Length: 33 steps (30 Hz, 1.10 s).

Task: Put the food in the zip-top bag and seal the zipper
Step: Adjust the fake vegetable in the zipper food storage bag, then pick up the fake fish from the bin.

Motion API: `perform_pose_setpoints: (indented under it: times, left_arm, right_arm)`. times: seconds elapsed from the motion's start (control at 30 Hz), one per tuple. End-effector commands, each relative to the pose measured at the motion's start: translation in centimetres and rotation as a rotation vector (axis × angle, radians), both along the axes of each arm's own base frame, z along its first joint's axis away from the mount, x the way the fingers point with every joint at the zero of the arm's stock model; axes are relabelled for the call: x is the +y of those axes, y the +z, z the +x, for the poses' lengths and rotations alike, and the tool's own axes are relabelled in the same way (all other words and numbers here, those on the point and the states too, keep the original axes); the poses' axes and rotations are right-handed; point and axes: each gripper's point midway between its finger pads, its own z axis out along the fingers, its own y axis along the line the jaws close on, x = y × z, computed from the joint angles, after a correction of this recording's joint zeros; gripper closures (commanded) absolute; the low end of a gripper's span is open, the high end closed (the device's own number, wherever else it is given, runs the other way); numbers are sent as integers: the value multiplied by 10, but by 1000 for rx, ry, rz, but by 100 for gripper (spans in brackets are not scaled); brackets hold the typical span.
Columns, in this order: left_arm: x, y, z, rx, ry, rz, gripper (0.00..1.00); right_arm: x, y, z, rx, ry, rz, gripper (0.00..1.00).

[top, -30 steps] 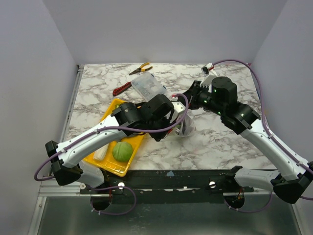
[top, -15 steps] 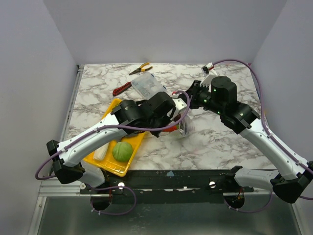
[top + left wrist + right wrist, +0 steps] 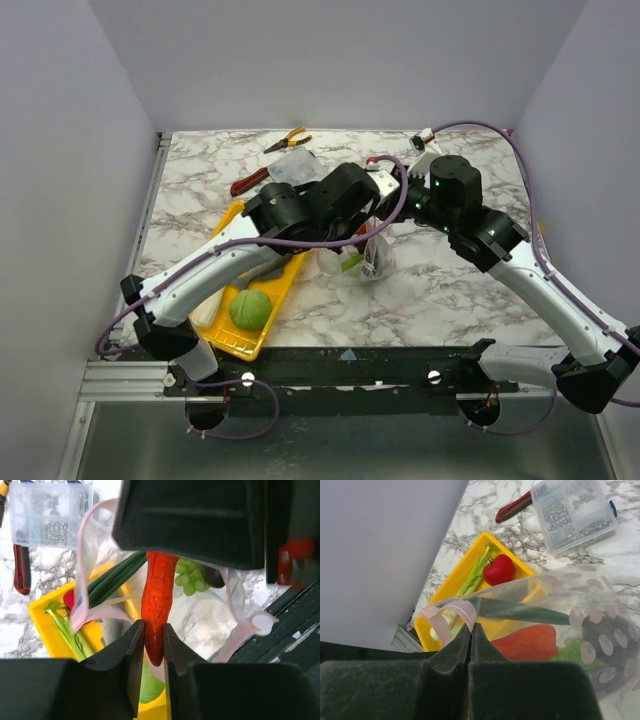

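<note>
My left gripper (image 3: pixel 154 640) is shut on the near tip of a long red piece of food (image 3: pixel 157 600). Its far end reaches into the open mouth of the zip-top bag (image 3: pixel 366 258). The pink zipper (image 3: pixel 85 585) loops round that mouth. Green grapes (image 3: pixel 190 577), a dark green stalk (image 3: pixel 117 577) and a dark piece (image 3: pixel 213 577) lie inside. My right gripper (image 3: pixel 471 630) is shut on the zipper (image 3: pixel 461 611) and holds the bag (image 3: pixel 580 612) up. A red tomato (image 3: pixel 498 570), leafy greens (image 3: pixel 476 575) and a green cabbage (image 3: pixel 251 308) sit in the yellow tray (image 3: pixel 232 342).
A rigid clear box (image 3: pixel 292 168) of small parts stands behind the tray. A red-handled tool (image 3: pixel 250 182) lies beside it, and yellow-handled pliers (image 3: pixel 286 140) lie near the back wall. The left arm reaches across over the tray. The table top is well below the bag.
My left gripper has closed on the red piece and moved up and back with it, a little way, close by the bag's mouth. The right gripper has held still.
</note>
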Motion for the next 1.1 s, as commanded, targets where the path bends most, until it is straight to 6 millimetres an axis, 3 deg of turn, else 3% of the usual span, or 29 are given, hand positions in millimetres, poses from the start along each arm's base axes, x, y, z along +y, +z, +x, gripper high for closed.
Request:
perform_pose_setpoints:
  times: [0.0, 0.07, 0.13, 0.3, 0.37, 0.5, 0.67, 0.83, 1.07]
  left_arm:
    - [-2, -16, 12, 8, 45, 121, 68]
    - [-8, -14, 12, 14, 55, 89, 51]
    - [-9, -6, 10, 2, 49, 26, 42]
    - [-8, 24, -7, 20, -16, -236, 37]
    - [-2, 26, -13, 35, -27, -312, 36]
    - [29, 38, -18, -1, 4, -463, 35]
    - [74, 48, -16, -120, 100, -653, 24]
    - [119, 24, -2, -214, 296, -698, 15]
    - [143, -70, 32, -49, 522, -527, 13]
  right_arm:
    - [7, 15, 1, -38, 23, 44, 99]
    - [6, 14, 0, -38, 23, 40, 99]
    - [6, 14, -1, -38, 20, 40, 99]
    - [3, 12, 0, -40, 11, 33, 99]
    - [4, 11, 0, -39, 13, 30, 99]
    - [4, 10, 1, -39, 14, 31, 99]
    - [2, 9, 0, -42, 8, 26, 99]
    - [-1, 11, 0, -48, -4, 25, 99]
    - [-3, 13, -2, -51, -5, 27, 99]
